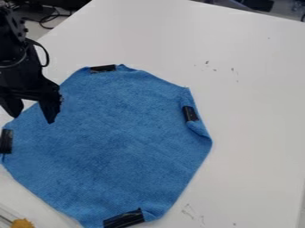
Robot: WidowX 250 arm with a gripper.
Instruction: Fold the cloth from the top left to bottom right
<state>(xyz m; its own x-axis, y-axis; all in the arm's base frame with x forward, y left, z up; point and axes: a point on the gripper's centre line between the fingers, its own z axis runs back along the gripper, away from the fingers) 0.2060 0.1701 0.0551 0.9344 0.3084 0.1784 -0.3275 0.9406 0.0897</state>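
a strip of black tape point(6, 141) is stuck to the cloth's left edge, just below the claw. a small yellow-orange object point(22, 223) is seen well below the claw. the black two-finger claw point(32, 118) is held with its fingers spread apart, at the upper-left edge of the flat blue fabric cloth point(113, 133); whether the cloth is touched cannot be told. the cloth is spread below and right of the claw on the white table point(256, 111), with more black tape point(190, 113) along its edges.
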